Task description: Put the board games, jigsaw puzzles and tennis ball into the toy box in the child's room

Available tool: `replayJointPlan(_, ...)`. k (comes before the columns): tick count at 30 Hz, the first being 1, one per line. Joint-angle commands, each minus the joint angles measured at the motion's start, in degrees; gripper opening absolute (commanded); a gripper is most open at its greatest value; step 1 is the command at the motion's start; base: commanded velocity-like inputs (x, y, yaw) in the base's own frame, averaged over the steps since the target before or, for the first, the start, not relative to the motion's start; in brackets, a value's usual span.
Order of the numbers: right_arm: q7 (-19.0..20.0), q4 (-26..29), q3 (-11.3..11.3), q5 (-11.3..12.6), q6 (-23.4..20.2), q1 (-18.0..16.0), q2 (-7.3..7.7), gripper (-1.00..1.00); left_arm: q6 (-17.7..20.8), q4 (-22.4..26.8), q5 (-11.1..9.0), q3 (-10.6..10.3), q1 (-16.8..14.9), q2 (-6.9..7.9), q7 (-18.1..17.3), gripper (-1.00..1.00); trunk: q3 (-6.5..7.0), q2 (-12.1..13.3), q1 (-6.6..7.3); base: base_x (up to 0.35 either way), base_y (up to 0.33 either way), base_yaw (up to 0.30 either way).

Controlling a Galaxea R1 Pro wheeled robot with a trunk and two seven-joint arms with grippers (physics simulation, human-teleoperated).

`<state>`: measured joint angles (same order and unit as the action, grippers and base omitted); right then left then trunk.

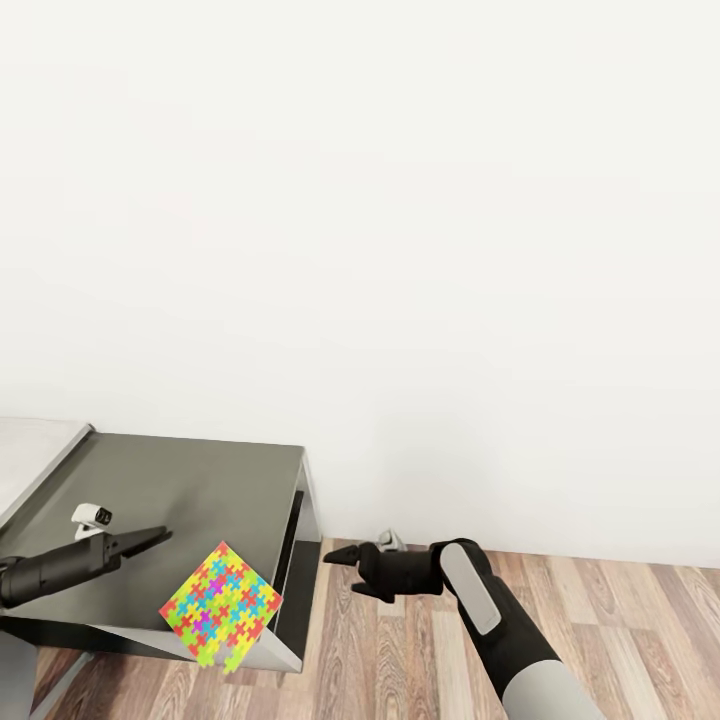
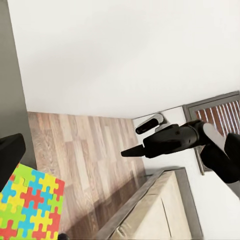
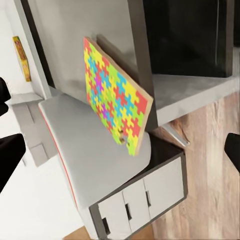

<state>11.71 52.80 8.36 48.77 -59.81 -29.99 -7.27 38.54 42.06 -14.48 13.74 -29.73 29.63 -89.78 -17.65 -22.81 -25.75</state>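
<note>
Right wrist view: white drawer fronts [image 3: 135,205].

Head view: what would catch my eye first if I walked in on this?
Probably the bright jigsaw puzzle, a multicoloured square tilted at the front corner of the dark grey table, partly overhanging its edge. Two black arms flank it: the left gripper over the table, the right gripper above the wood-plank floor.

1. The dark tabletop [image 1: 200,480] lies bare behind the jigsaw puzzle [image 1: 222,604], which tilts over its front corner.
2. The left gripper [image 1: 150,538] hovers near the puzzle, above the tabletop.
3. Open wood floor [image 1: 600,610] surrounds the right gripper [image 1: 340,557]; the white wall [image 1: 400,250] closes off the far side.
</note>
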Motion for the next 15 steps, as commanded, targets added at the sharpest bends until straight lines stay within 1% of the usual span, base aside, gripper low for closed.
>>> replayJointPlan(1,0.5,0.0,0.0,-1.1,-0.1,0.0,-0.01,1.0,0.7,0.7,0.0,0.0,0.2,0.01,-0.2,1.0,-0.1,-0.1,-0.03,0.0,0.002,0.0)
replayJointPlan(4,0.6,0.0,0.0,-2.4,0.5,-0.1,-0.02,1.0,1.0,3.0,0.0,0.0,1.4,0.0,-0.2,1.0,-0.1,-0.1,-0.03,0.0,0.001,0.0)
replayJointPlan(6,0.6,0.0,0.0,-2.6,0.6,-0.1,-0.02,1.0,1.2,3.8,0.0,0.0,1.8,0.0,-0.2,1.0,-0.1,-0.1,-0.03,0.0,0.0,0.0)
replayJointPlan(7,0.7,0.0,0.0,-3.0,0.9,-0.1,-0.05,1.0,1.8,5.7,-0.1,0.0,2.6,0.0,-0.2,1.0,-0.1,-0.1,-0.03,0.0,0.0,0.0)
replayJointPlan(15,0.9,-0.1,0.1,-3.6,1.4,-0.1,-0.03,1.0,5.6,13.7,-0.1,0.1,5.9,-0.14,-0.2,1.0,-0.1,-0.1,-0.03,0.0,0.0,0.0)
